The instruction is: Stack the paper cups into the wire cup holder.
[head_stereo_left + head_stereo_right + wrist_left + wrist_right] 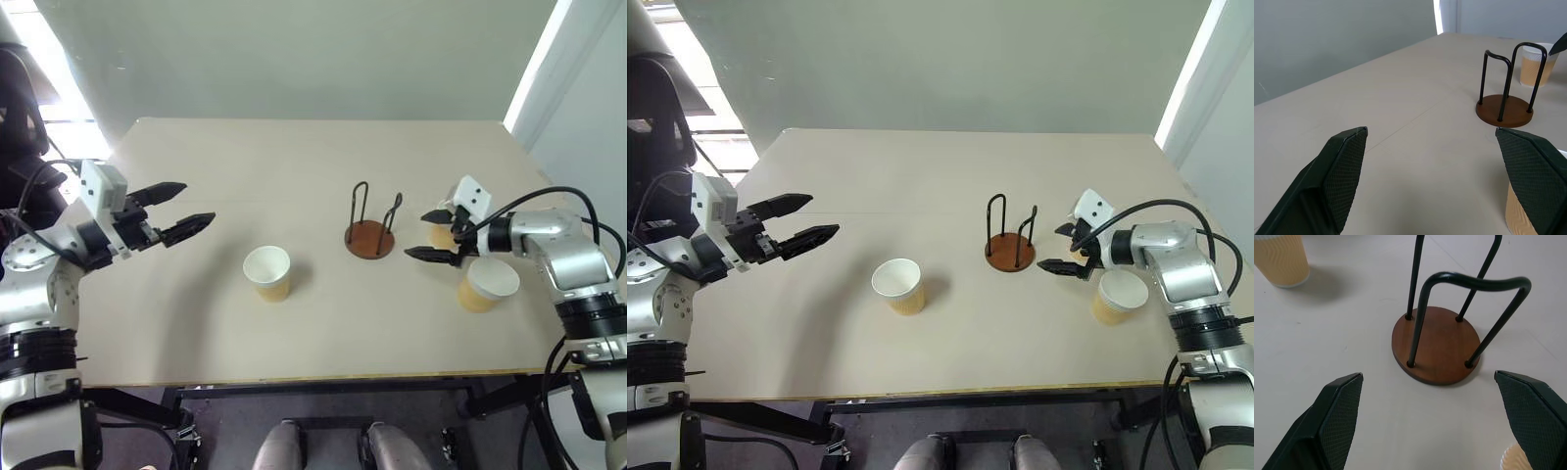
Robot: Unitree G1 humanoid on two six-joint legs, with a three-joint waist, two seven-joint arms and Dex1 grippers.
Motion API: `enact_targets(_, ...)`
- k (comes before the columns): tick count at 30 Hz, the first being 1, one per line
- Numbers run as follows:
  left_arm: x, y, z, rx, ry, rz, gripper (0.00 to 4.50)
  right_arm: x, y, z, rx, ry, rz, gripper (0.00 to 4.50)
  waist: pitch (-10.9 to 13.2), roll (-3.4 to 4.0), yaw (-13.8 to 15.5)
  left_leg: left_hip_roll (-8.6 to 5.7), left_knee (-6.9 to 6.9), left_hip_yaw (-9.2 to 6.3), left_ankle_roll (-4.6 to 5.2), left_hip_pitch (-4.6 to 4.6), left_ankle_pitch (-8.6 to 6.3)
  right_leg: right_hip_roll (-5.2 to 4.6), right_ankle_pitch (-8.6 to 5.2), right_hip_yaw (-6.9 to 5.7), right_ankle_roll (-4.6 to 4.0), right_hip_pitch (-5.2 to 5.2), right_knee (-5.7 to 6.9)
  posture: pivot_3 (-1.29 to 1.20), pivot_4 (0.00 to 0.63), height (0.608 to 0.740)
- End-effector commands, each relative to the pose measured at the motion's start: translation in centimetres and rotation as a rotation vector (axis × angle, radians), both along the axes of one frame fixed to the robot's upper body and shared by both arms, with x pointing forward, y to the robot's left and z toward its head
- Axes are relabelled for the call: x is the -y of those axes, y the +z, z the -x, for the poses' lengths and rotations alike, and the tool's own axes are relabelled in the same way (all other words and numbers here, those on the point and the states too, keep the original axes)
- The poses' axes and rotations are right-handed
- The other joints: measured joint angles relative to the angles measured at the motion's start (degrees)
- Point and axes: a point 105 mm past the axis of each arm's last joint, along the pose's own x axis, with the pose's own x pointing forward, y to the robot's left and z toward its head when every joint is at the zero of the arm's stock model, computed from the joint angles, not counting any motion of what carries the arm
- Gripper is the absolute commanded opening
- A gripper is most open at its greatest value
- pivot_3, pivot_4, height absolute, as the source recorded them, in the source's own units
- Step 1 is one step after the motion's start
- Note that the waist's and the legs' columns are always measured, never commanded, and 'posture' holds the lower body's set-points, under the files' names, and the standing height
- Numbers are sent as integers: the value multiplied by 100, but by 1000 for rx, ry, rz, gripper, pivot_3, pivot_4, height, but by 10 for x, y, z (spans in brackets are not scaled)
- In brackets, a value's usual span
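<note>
Beside the holder [369, 238], cups [267, 273] upright.

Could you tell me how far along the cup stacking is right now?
Nothing is stacked yet: the wire cup holder stands empty. Nothing is in hand; the left gripper and right gripper are both open. All three paper cups remain on the table.

Silver-grey jointed arms, loose black cables looping along them; white camera blocks at wrists; black, cross-hatched, tapered fingers [186, 227].
</note>
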Motion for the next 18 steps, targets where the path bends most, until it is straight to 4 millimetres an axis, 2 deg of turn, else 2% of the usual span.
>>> enact_targets(1,1,13,2,48,-7,-6,4500,-1,10,2,31,9,18,4448,0,0,0,0,0,0,0,0,0,0,0,0,0,0,0,0,150,740)
enact_targets(18,3,12,1,46,-10,-4,4500,-11,3,-7,12,-50,17,4448,0,0,-2,0,1,0,1,1,0,0,0,0,1,0,1,0,150,740)
